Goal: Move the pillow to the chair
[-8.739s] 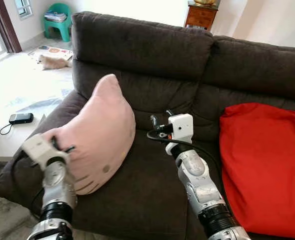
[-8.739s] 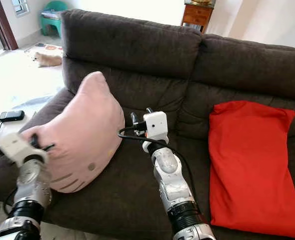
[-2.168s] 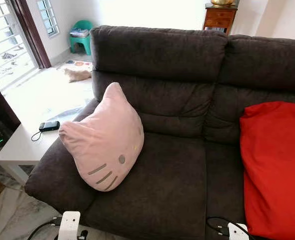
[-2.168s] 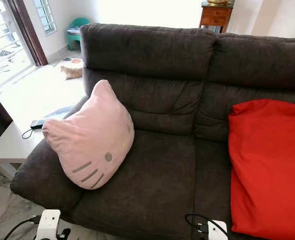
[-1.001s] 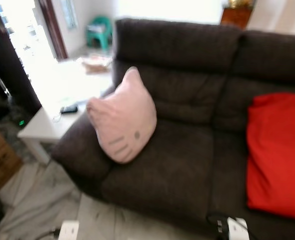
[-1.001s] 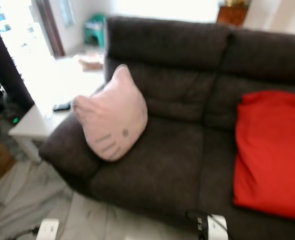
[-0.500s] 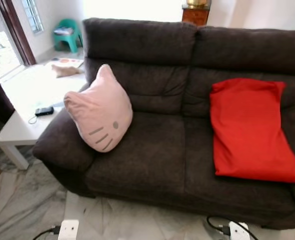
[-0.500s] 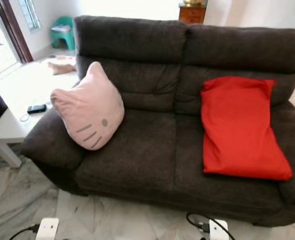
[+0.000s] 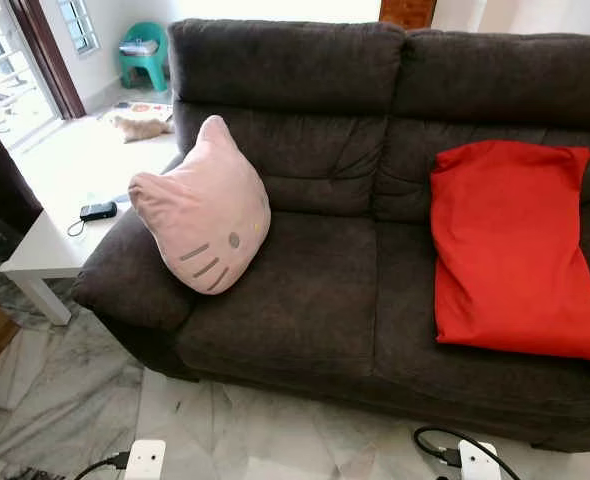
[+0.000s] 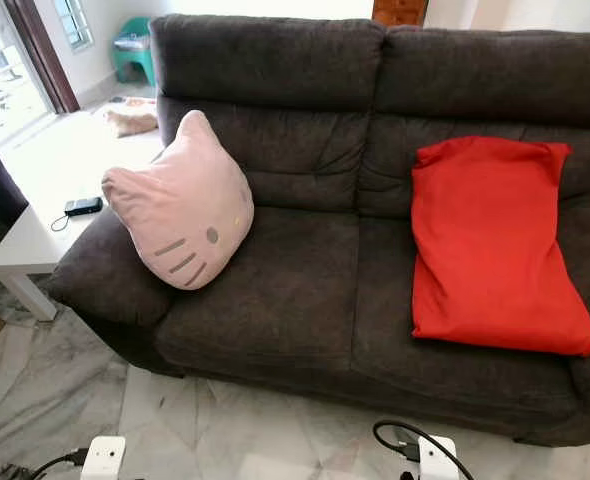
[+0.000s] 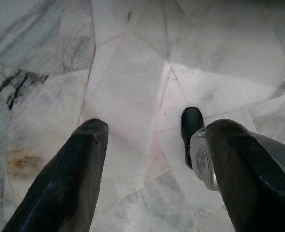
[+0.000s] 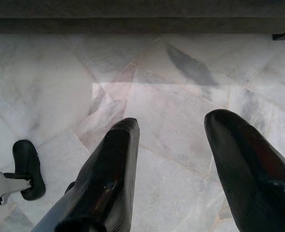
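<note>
Leaning against the armrest of the sofa [image 9: 305, 300], the pink pillow [image 9: 207, 208] sits well clear of both sets of fingers. The left gripper [image 11: 152, 169] and right gripper [image 12: 178, 169] hang spread wide over the marble floor [image 11: 133, 72], holding nothing, likely idle after release.
</note>
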{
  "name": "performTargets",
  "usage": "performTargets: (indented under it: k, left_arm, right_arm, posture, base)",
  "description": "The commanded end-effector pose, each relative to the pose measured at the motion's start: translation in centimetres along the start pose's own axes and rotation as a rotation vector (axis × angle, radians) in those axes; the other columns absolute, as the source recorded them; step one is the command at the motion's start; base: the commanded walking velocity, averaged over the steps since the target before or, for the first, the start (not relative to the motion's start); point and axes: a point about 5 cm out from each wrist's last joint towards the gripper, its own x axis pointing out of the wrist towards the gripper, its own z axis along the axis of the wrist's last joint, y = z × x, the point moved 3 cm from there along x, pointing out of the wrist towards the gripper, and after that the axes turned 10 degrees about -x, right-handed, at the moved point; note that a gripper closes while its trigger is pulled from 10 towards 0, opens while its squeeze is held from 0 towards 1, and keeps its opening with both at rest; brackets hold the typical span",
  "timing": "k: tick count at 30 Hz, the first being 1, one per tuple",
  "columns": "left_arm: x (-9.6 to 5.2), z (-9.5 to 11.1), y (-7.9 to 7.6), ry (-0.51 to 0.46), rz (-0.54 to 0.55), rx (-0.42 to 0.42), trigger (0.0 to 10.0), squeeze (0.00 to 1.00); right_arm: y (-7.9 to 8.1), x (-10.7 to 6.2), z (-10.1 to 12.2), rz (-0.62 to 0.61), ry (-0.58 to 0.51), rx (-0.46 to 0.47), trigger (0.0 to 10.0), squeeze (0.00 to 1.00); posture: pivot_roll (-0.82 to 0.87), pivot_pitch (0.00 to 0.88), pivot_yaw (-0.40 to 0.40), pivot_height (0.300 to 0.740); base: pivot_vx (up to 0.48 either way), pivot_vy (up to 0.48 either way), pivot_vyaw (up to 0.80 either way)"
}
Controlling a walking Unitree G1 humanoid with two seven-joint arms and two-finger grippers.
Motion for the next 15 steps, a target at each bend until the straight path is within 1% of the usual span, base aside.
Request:
performTargets:
  k: [1,6,15]
  left_arm:
    - [-0.02,-0.18,-0.08,0.008,-0.007,0.026,10.0,0.0]
    - [-0.01,-0.11,-0.03,0.008,-0.011,0.041,10.0,0.0]
    - [-0.05,-0.18,0.61,0.017,-0.019,0.071,10.0,0.0]
  right_arm:
    - [-0.15,-0.04,-0.11,0.002,-0.001,-0.007,10.0,0.0]
    - [-0.31,-0.03,-0.07,-0.001,0.002,-0.01,10.0,0.0]
    - [-0.19,-0.07,-0.41,-0.003,0.015,-0.015,10.0,0.0]
  posture:
    - [-0.05,0.0,0.002,0.74]
    - [-0.05,0.0,0.008,0.74]
    - [-0.07,0.0,0.023,0.74]
  base:
    - [0.0,0.0,0.0]
    - [0.0,0.0,0.0]
    - [0.0,0.0,0.0]
